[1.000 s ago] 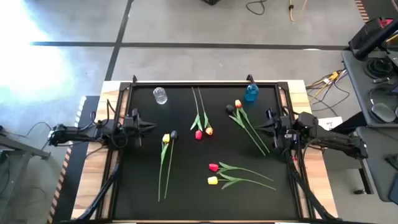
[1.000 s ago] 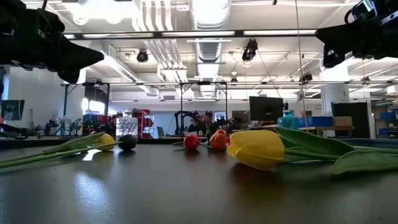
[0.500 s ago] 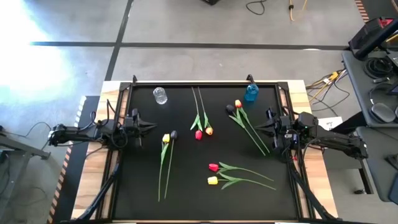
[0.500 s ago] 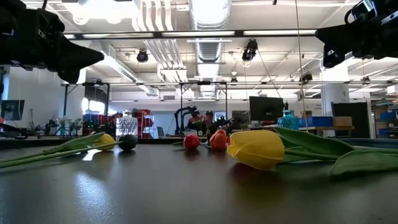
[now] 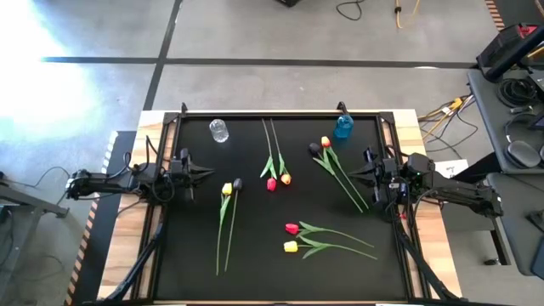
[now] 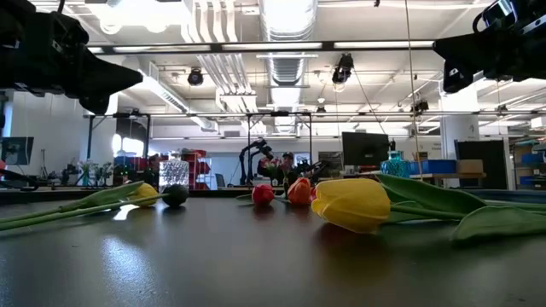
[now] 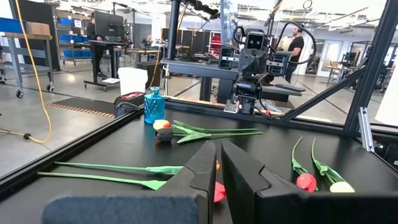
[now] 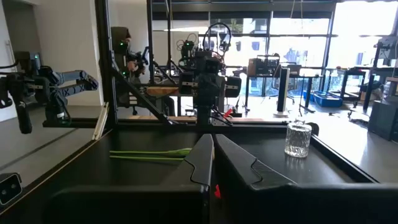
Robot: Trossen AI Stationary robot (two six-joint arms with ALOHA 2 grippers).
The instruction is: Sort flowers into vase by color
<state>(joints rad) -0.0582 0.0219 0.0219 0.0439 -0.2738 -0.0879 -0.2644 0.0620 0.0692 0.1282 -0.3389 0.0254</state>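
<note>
Several tulips lie flat on the black table in pairs. A yellow head point(image 5: 227, 189) lies beside a dark purple one point(image 5: 237, 183), and a red point(image 5: 271, 184) beside an orange point(image 5: 285, 178). An orange-red point(image 5: 325, 142) lies with a dark one point(image 5: 314, 149), and a pink point(image 5: 291, 228) above a yellow point(image 5: 291, 246). A clear glass vase point(image 5: 219, 130) and a blue vase point(image 5: 342, 127) stand near the far edge. My left gripper point(image 5: 206, 172) point(image 7: 219, 163) hovers shut at the left side. My right gripper point(image 5: 351, 172) point(image 8: 213, 152) hovers shut at the right side, beside long stems.
A black frame point(image 5: 272, 115) runs around the table, with wooden edging outside it. Bare black surface point(image 5: 263, 276) spreads along the near edge and between the flower pairs. Beyond the table are lab benches, other robot arms and a person point(image 7: 297, 45).
</note>
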